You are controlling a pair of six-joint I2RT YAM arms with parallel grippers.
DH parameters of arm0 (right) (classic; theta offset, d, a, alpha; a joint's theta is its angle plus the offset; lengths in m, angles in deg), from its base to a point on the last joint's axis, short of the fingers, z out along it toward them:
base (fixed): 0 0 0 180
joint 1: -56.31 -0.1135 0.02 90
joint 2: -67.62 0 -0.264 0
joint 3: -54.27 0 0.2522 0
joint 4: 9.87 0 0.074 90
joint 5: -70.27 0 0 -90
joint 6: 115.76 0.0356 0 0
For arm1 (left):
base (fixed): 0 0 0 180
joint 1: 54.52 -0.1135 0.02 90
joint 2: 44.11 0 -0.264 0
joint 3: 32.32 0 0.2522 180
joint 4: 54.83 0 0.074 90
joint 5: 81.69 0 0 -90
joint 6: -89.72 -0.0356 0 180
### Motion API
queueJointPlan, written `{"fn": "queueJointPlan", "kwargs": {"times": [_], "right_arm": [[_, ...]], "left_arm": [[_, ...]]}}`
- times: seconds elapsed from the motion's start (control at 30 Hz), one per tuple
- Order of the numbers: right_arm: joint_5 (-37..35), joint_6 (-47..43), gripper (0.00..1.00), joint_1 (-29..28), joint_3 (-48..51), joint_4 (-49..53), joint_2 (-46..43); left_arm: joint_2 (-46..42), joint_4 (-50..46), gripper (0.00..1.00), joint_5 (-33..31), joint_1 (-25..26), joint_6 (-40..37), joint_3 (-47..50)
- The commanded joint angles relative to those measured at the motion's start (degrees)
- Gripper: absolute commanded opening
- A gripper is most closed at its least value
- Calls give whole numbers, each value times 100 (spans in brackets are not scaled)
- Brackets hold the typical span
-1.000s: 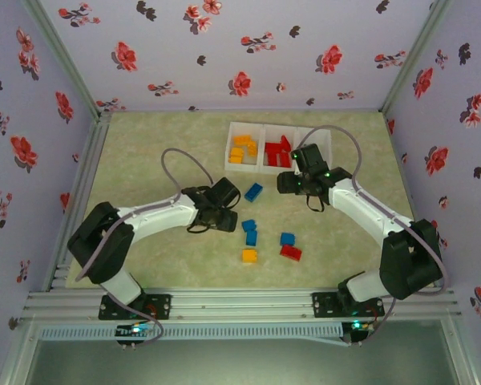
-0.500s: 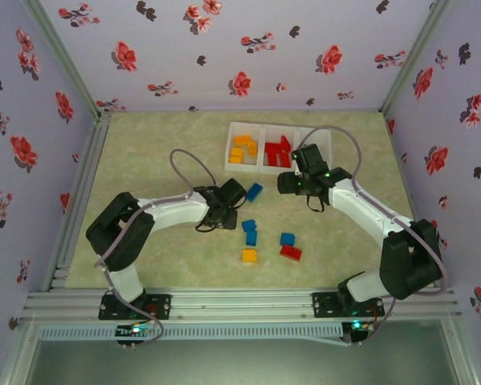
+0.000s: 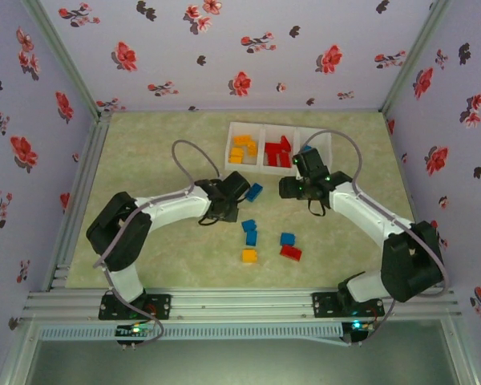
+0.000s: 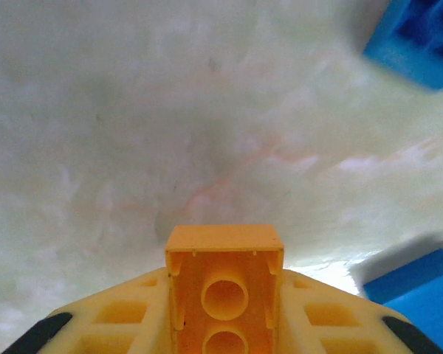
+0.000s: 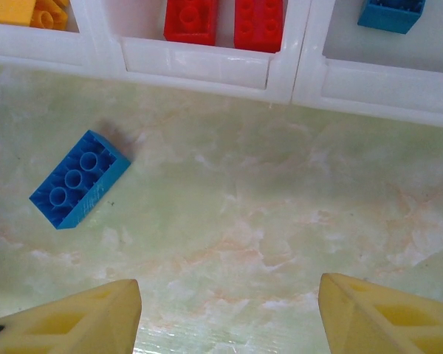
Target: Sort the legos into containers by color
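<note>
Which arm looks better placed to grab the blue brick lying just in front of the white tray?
Right: the right gripper is open and empty, the blue brick just ahead; the left gripper holds a yellow brick.

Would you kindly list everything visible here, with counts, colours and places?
sorting tray: one, white, three compartments, far side of table
binned yellow legos: several, yellow, left compartment
binned red legos: several, red, middle compartment
binned blue lego: one, blue, right compartment
loose blue legos: four, blue, on the table between the arms
loose red lego: one, red, on the table
loose yellow lego: one, yellow, on the table
held yellow lego: one, yellow, in the left tool
table: one, pale green
left tool: one, shut on held yellow lego
right tool: one, open, empty, near tray
</note>
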Motion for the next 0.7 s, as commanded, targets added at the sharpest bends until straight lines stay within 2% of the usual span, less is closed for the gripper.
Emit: {"fn": "queueJointPlan", "kwargs": {"times": [0.0, 0.3, 0.5, 0.67], "right_arm": [[-156, 111, 65, -48, 145, 67, -349], [7, 316, 65, -244, 641, -27, -865], [-81, 500, 65, -531, 780, 37, -1124], [-270, 637, 65, -770, 851, 166, -1289]], "left_arm": [[-29, -351, 25, -301, -165, -468, -525], [543, -447, 25, -573, -761, -1084, -2220], [1423, -562, 26, -588, -1012, -1490, -3697], [2380, -1185, 25, -305, -1196, -1629, -5267]]}}
